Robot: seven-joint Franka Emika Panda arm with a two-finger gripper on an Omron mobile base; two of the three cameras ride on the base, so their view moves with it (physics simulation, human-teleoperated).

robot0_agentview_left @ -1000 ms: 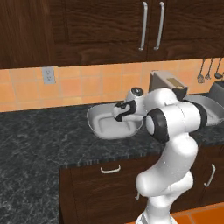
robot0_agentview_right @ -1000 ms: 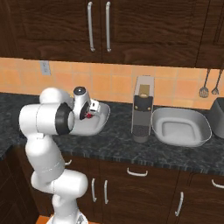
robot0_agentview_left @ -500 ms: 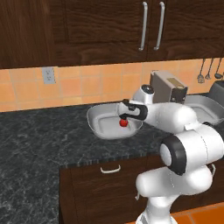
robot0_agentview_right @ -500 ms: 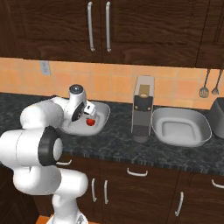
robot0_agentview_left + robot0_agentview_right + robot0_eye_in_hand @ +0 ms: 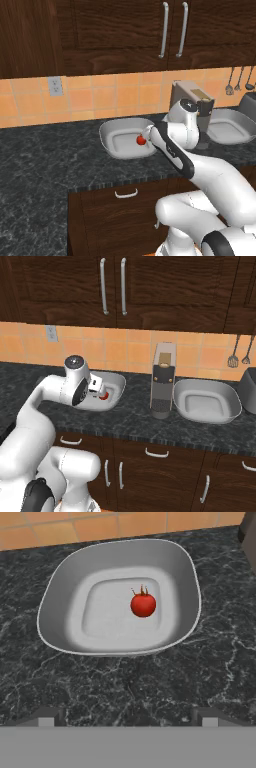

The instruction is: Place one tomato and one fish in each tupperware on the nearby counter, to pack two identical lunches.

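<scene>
A red tomato (image 5: 143,605) lies alone in the near pale grey tupperware (image 5: 115,619) on the dark speckled counter (image 5: 150,677). My gripper (image 5: 128,719) is open and empty, its fingertips (image 5: 47,717) spread wide above the counter in front of that tray. In the left base view the gripper (image 5: 148,135) hovers beside the tomato (image 5: 141,141) at the tray's (image 5: 117,142) right edge. From the right base view, the gripper (image 5: 99,391) is over the same tupperware (image 5: 119,387) by the tomato (image 5: 103,396). The second tupperware (image 5: 205,401) sits empty to the right. The fish is out of view.
A boxy grey-brown coffee machine stands on the counter (image 5: 135,416) between the two trays. Utensils (image 5: 239,358) hang on the tiled wall at right, next to a dark appliance (image 5: 250,387). Drawers with curved handles (image 5: 157,453) run below, and wall cupboards hang above.
The jaws have opened and the tomato now lies free in the near tray. The hand has drawn back toward the tray's front, and the arm has swung into a lower, stretched pose.
</scene>
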